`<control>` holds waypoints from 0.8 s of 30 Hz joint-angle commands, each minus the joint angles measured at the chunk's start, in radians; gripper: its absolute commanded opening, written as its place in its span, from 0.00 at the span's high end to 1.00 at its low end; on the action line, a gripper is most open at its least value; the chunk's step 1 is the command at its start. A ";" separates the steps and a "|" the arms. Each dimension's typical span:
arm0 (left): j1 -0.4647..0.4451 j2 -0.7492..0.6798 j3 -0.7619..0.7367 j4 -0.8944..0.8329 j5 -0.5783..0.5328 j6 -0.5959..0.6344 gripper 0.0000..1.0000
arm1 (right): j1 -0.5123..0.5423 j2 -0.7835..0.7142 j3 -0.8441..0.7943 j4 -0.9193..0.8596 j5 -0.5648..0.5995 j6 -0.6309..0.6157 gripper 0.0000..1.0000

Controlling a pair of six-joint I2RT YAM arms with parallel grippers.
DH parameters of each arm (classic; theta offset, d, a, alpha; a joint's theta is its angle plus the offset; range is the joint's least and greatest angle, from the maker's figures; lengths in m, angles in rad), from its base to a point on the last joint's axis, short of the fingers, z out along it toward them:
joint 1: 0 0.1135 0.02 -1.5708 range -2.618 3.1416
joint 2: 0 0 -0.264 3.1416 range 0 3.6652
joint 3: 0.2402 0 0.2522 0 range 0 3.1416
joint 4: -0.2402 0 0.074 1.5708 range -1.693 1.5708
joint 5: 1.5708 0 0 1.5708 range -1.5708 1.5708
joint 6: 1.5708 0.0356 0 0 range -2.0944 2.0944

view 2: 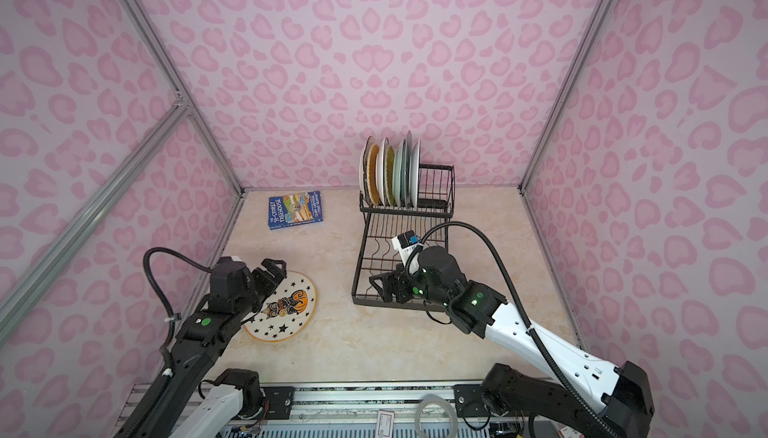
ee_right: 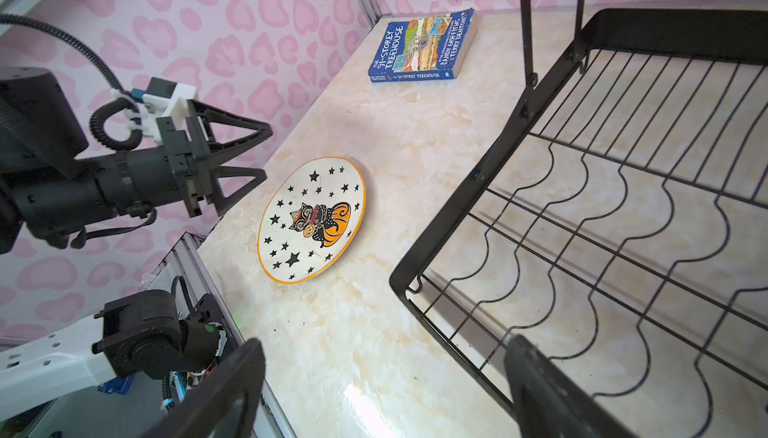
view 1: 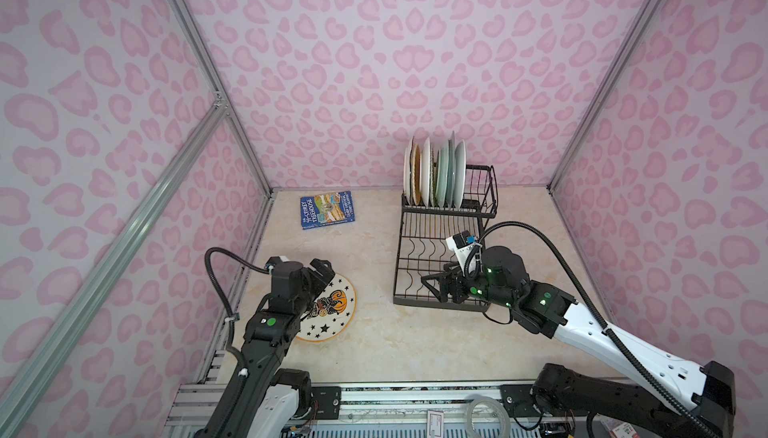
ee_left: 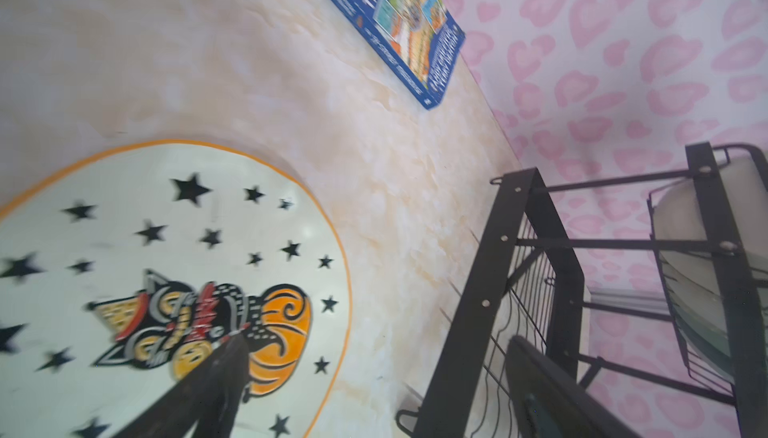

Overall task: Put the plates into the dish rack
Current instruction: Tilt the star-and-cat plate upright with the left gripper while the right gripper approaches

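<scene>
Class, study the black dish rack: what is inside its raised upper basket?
In the dish rack, a row of plates stands on edge in the upper slots, packed at one end; the other end is bare wire. They overlap, so most faces, and the exact count, stay hidden.

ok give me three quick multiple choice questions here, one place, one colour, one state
1. Where does the book lie relative to the dish rack?
A) on the table, to its left in both top views
B) in its lower tray
C) atop its plates

2. What colour is the star plate's rim?
A) green
B) orange
C) red

3. How does the star plate sit?
A) upright in the rack
B) lifted in the jaws
C) flat on the table

Key: 1 A, it lies on bare table near the far wall; 2 B, an orange band rings it; 3 C, it lies level on the tabletop.
</scene>
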 commanded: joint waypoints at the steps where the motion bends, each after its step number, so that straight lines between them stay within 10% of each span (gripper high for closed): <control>1: 0.088 -0.108 -0.034 -0.240 -0.045 0.026 0.02 | 0.015 0.020 -0.006 0.049 -0.019 -0.001 0.03; 10: 0.283 -0.130 -0.128 -0.279 0.023 -0.006 0.04 | 0.130 0.103 0.002 0.114 -0.009 -0.001 0.03; 24: 0.312 -0.115 -0.290 -0.107 0.194 -0.004 0.15 | 0.210 0.186 -0.007 0.195 -0.007 0.008 0.03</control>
